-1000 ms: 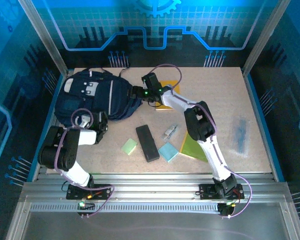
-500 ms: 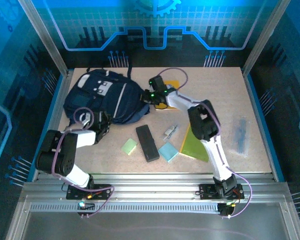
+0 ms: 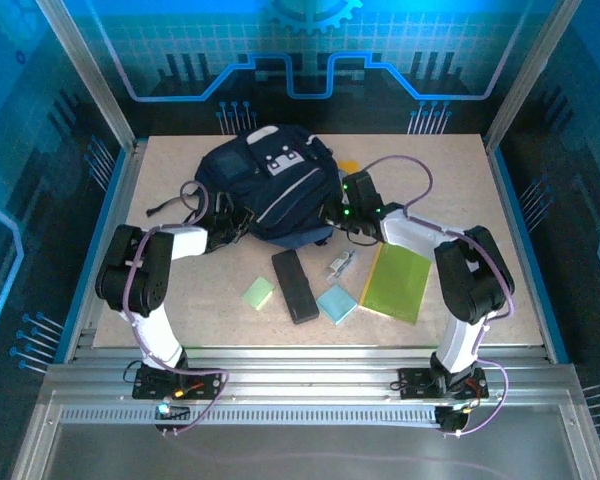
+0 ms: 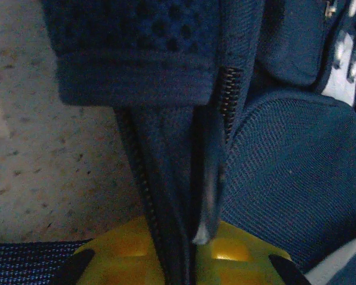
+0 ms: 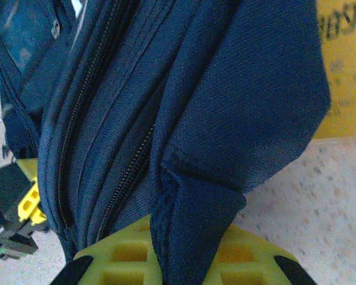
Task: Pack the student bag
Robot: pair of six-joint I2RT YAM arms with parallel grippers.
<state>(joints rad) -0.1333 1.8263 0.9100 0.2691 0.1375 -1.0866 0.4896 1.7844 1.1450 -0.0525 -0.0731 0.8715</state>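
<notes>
Student bag [image 3: 270,185] lies at the far middle of the table [image 3: 500,200], and I have it from both sides. My left claw [image 3: 223,224] is pinched nearly closed on a seam beside a zipper, and my right claw [image 3: 330,214] is clamped on a fold at its lower corner. I judge the step needs firm pinches, an even pull that holds the fabric taut, and no dragging over the black case [image 3: 294,285] nearby.

The student bag [image 3: 270,190] was dark navy with white-grey patches. The case [image 3: 295,285] was black and the folder [image 3: 400,283] lime green. The table [image 3: 500,300] was speckled beige.
</notes>
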